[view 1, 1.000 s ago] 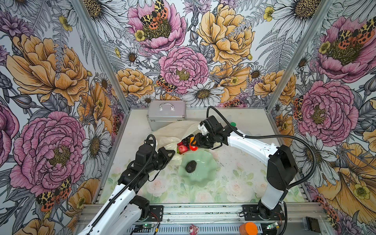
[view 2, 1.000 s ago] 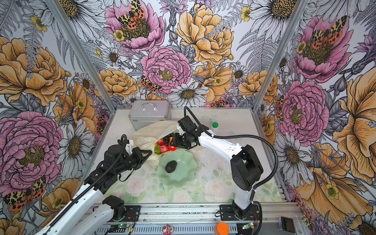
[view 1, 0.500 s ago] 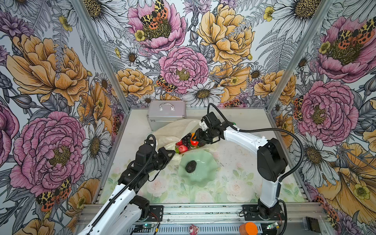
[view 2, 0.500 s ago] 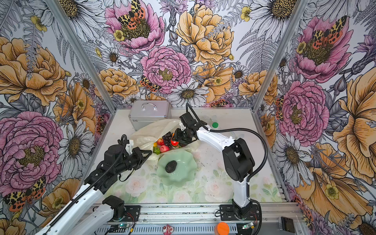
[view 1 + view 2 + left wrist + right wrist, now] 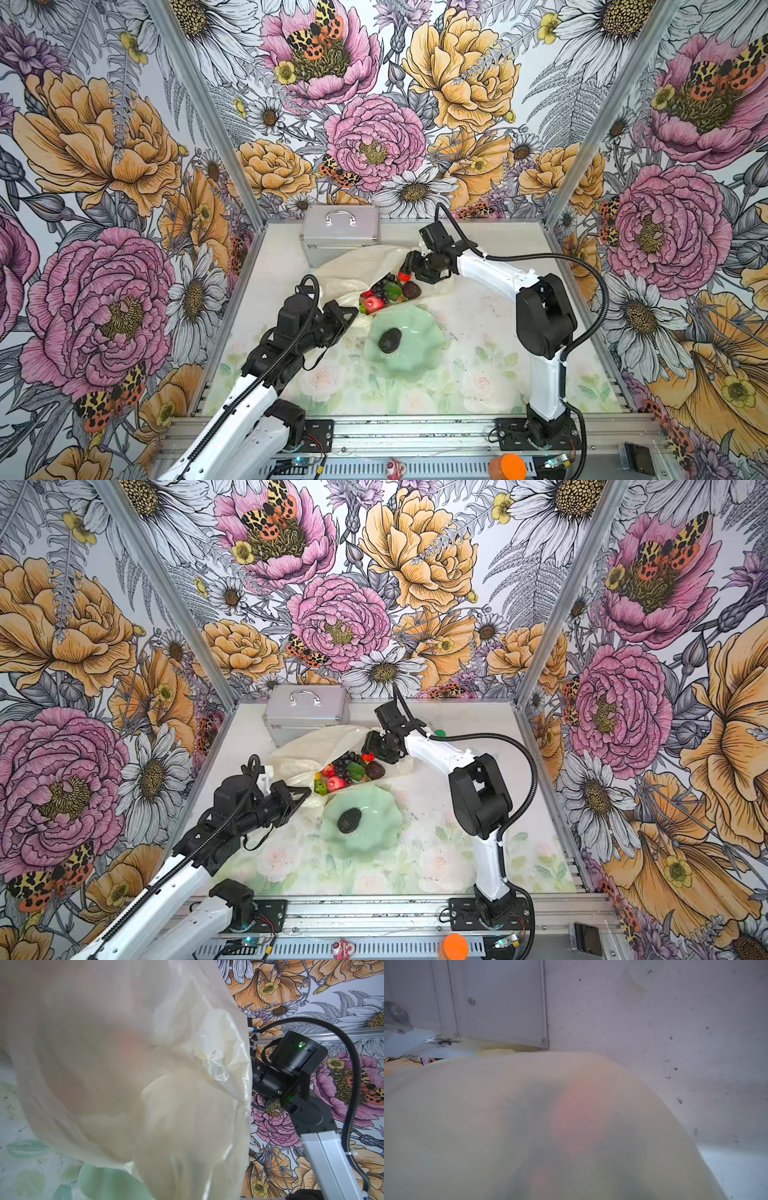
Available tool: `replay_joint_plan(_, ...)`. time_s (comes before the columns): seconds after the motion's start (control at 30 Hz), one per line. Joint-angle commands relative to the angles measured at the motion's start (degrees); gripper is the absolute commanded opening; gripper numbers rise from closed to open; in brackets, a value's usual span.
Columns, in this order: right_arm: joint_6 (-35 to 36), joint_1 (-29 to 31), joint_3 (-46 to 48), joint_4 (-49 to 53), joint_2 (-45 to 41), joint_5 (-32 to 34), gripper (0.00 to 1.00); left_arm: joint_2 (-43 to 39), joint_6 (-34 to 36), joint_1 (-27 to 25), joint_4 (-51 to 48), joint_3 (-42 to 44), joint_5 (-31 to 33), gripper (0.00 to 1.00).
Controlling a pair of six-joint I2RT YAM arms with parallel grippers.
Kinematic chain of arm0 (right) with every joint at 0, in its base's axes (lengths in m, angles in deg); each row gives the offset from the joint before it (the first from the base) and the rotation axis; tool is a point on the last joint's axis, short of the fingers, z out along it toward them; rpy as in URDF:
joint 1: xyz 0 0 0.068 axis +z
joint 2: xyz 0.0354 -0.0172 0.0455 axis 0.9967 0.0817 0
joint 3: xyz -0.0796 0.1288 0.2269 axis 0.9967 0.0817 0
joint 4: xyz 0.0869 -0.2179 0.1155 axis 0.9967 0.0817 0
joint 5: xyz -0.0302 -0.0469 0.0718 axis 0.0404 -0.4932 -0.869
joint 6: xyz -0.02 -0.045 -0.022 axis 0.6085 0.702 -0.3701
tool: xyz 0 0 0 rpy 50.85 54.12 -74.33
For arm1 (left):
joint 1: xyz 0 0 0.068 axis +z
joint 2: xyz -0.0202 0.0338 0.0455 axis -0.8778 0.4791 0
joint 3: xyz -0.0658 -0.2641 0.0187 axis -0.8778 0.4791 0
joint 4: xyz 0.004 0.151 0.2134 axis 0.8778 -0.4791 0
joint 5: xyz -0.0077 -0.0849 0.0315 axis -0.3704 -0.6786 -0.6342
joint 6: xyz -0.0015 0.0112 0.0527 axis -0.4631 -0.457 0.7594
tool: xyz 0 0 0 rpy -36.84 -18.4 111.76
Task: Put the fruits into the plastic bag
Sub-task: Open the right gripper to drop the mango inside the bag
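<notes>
The plastic bag [image 5: 357, 266] lies crumpled mid-table, its mouth facing the bowl, and it fills both wrist views [image 5: 145, 1084] [image 5: 529, 1126]. Inside the mouth sit several fruits: a red-pink apple [image 5: 374, 304], a bumpy green ball [image 5: 363, 307], dark grapes [image 5: 381, 284] and a dark brown-red piece [image 5: 411, 289]. A dark avocado [image 5: 390, 340] lies in the pale green bowl [image 5: 419, 353]. My left gripper [image 5: 348, 312] is shut on the bag's near edge. My right gripper [image 5: 408, 270] hovers at the mouth's far side with a small red fruit [image 5: 402, 275] at its tips; the bag hides its jaws.
A silver metal case [image 5: 340, 232] stands against the back wall, just behind the bag. A small green thing [image 5: 439, 732] lies behind the right arm. An orange knob [image 5: 508, 465] sits on the front rail.
My right gripper has drawn back toward the rear wall along the bag's mouth, the red fruit still at its tips. The left arm and the bag's edge have stayed put.
</notes>
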Motion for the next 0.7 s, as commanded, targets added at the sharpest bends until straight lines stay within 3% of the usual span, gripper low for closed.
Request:
replay_joint_plan(0.0,-0.2,-0.1,-2.5,-0.8,0.6,1.3,0.70,0.5,1.6,0.7,0.9,-1.2,-1.2,0.00)
replay_joint_plan(0.23,0.8,-0.1,-3.4,-1.1,-1.3,0.6,0.83,1.3,1.8,1.0,1.3,-1.5,-1.7,0.00)
replay_joint_plan(0.33,1.4,-0.1,-4.1,-1.1,-2.1,-0.2,0.99,1.4,1.8,1.1,1.5,-1.6,-1.7,0.00)
replay_joint_plan(0.67,1.7,0.9,-2.9,-1.2,-8.2,-0.9,0.99,1.3,1.6,1.2,2.1,-1.4,-1.5,0.00)
